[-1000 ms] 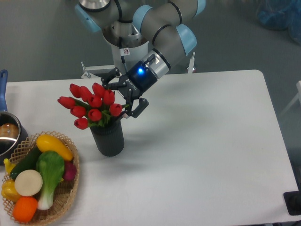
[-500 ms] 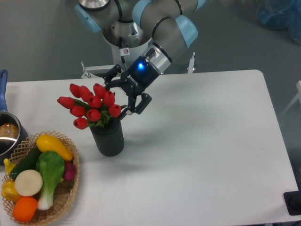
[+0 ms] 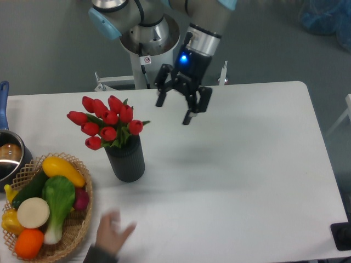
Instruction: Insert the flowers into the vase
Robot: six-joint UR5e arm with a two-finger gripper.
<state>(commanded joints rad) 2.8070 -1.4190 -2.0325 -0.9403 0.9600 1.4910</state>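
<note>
The flowers (image 3: 107, 123) stand in the vase (image 3: 126, 160), which sits upright on the white surface (image 3: 247, 164), left of centre; the red buds lean to the left of its mouth. That lean puts weight off-centre, so a nudge could tip the vase or spill the bunch. The gripper (image 3: 174, 108) hangs above and to the right, well apart from the bunch, its fingers (image 3: 188, 116) spread and holding nothing. A person's hand (image 3: 112, 233) reaches in at the lower edge, near the wicker basket (image 3: 74, 227) of toy vegetables; it looks blurred, perhaps moving. If it reaches further, it may knock the vase or meet the arm.
</note>
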